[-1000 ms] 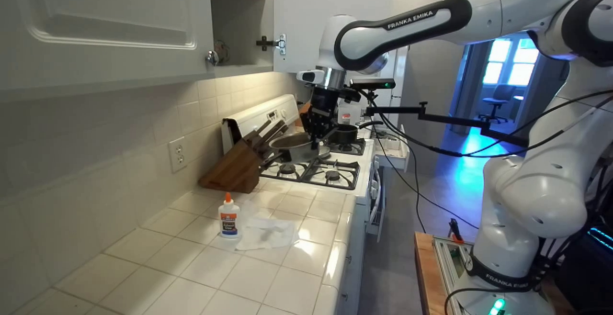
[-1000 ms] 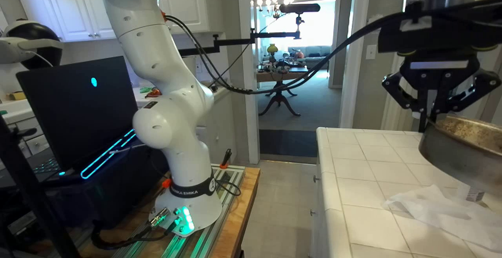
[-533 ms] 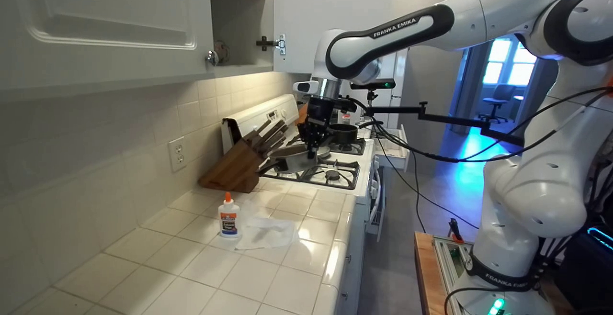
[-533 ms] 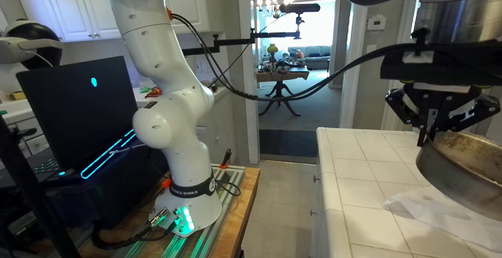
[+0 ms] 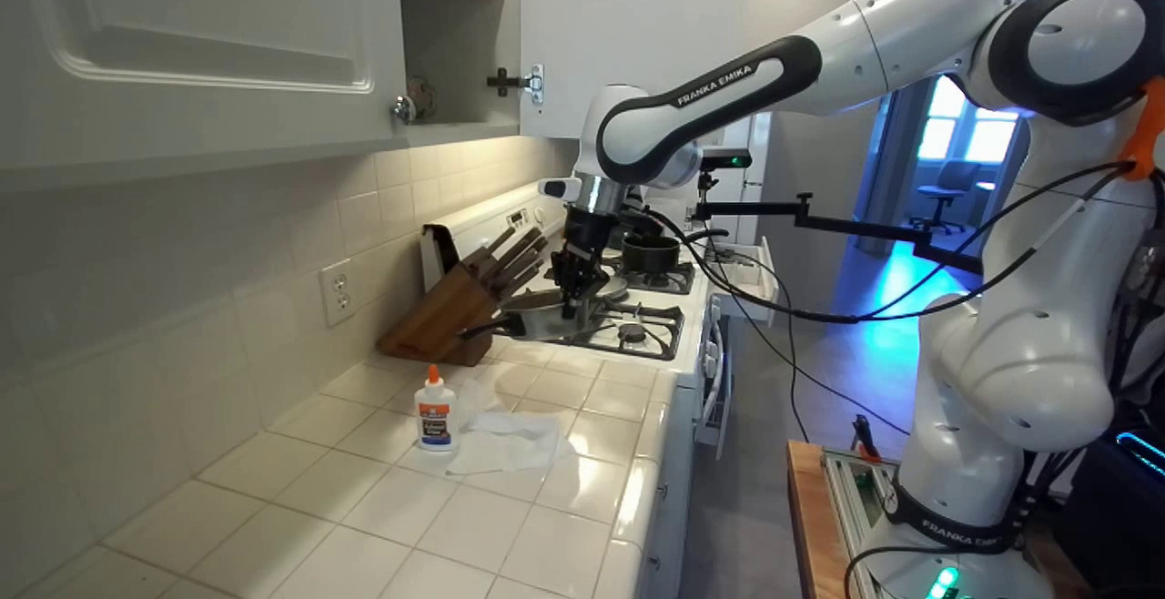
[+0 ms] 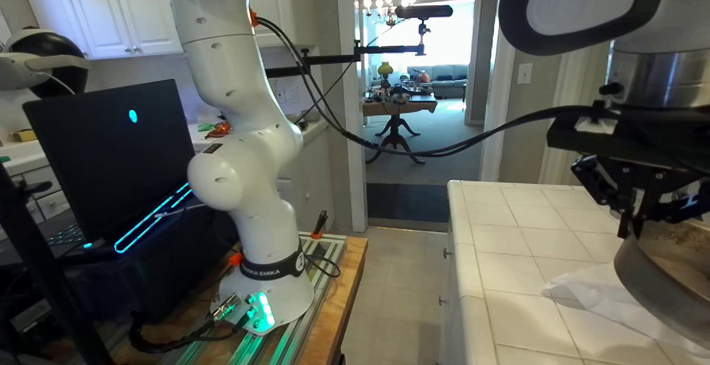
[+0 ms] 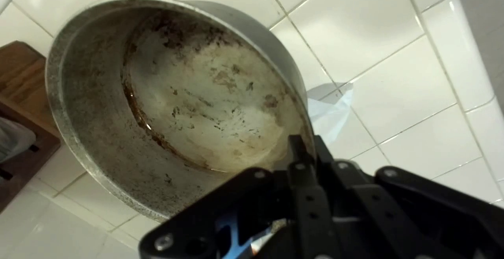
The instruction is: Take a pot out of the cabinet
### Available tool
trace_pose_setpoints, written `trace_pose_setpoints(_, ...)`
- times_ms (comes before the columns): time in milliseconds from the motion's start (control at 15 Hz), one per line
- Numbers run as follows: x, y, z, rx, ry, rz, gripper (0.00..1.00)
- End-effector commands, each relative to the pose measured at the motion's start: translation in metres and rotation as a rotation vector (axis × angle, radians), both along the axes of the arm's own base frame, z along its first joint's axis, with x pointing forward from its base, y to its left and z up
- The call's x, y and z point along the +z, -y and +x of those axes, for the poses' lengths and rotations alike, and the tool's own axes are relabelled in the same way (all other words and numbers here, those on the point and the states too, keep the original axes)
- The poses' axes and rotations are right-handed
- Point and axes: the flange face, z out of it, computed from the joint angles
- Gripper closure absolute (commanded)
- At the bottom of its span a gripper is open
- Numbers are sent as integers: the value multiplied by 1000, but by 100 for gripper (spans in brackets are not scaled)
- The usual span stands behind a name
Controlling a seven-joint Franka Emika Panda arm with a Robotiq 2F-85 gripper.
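Observation:
The grey metal pot (image 5: pixel 539 322) hangs in the air, tilted, with its dark handle (image 5: pixel 487 329) pointing to the left in an exterior view. My gripper (image 7: pixel 310 144) is shut on the pot's rim, one finger inside the wall and one outside. The stained inside of the pot (image 7: pixel 204 101) fills much of the wrist view, with white tiles below it. In an exterior view the gripper (image 6: pixel 631 231) holds the pot (image 6: pixel 643 279) at its near edge; part of the pot is cut off by the frame. The white cabinet (image 5: pixel 460 57) stands open at upper left, above the worktop.
A wooden knife block (image 5: pixel 446 319) stands close beside the pot. A glue bottle (image 5: pixel 436 417) and a thin white sheet (image 5: pixel 510 444) lie nearer on the tiled worktop (image 5: pixel 382 526). A darker pot (image 5: pixel 651 255) sits on the stove (image 5: pixel 678 326) behind.
My gripper has moved down with the pot in it. The pot has come lower towards the worktop and slightly left in an exterior view.

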Motion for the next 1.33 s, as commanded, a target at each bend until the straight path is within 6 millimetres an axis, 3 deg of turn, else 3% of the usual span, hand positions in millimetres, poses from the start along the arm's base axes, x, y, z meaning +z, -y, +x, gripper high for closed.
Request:
trace_pose_setpoints(0, -4, -1, 2, -11, -8, 1, 94)
trace_pose_setpoints(867, -7, -1, 3, -23, -14, 2, 94)
trace_pose_setpoints(933, -7, -1, 3, -23, -14, 2, 98)
trace_pose_setpoints(1267, -16, -7, 8, -71, -5, 6, 98)
